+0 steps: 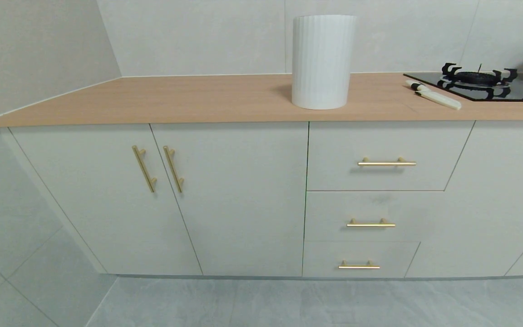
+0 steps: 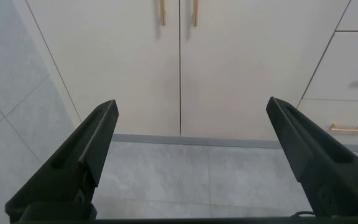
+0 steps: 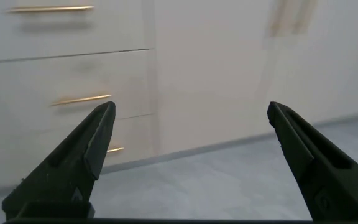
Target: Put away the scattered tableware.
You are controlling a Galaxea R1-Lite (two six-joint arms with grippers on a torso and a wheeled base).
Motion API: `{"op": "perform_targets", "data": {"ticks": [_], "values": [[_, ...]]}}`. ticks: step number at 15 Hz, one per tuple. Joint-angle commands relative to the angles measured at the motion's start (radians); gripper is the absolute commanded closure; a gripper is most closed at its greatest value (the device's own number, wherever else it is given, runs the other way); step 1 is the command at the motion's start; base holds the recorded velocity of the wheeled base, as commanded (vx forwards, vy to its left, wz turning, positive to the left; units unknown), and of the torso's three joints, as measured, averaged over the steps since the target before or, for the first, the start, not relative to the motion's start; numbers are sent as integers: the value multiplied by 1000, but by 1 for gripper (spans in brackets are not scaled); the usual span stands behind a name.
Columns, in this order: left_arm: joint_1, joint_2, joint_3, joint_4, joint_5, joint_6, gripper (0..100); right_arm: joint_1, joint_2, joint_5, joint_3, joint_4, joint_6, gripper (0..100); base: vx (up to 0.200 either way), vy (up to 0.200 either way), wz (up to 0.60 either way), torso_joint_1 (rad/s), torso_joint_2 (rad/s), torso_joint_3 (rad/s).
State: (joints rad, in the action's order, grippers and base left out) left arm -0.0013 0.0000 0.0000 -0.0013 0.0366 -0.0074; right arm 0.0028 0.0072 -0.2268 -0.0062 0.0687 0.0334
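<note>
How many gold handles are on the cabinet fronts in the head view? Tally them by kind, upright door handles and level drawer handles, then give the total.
upright door handles: 2
level drawer handles: 3
Total: 5

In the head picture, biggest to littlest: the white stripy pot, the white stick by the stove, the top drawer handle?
1. White stripy pot, by far.
2. White stick and top drawer handle: they look about equally long, so I won't rank them.
</note>
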Motion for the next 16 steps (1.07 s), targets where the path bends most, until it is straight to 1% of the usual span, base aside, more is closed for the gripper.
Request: {"op": "perform_targets", "data": {"ticks": [1,2,3,5,7,8,9,16], "values": [[0,0,0,0,0,0,0,-1,-7,72,6,-20,-38,0,0,0,0,0,0,0],[1,0,0,0,0,0,0,-1,-7,96,6,-21,-58,0,0,0,0,0,0,0],[0,0,0,0,0,0,0,-1,-7,175,6,-69,-72,0,0,0,0,0,0,0],[0,0,0,0,0,0,0,-1,-6,198,6,-66,-59,0,0,0,0,0,0,0],[0,0,0,0,0,1,0,-1,-7,201,6,-66,-56,0,0,0,0,0,0,0],[0,0,0,0,0,11,0,-1,-7,201,6,-66,-56,0,0,0,0,0,0,0],[0,0,0,0,0,-2,0,-1,-7,201,6,-66,-58,0,0,0,0,0,0,0],[0,0,0,0,0,0,0,-1,-7,201,6,-66,-56,0,0,0,0,0,0,0]]}}
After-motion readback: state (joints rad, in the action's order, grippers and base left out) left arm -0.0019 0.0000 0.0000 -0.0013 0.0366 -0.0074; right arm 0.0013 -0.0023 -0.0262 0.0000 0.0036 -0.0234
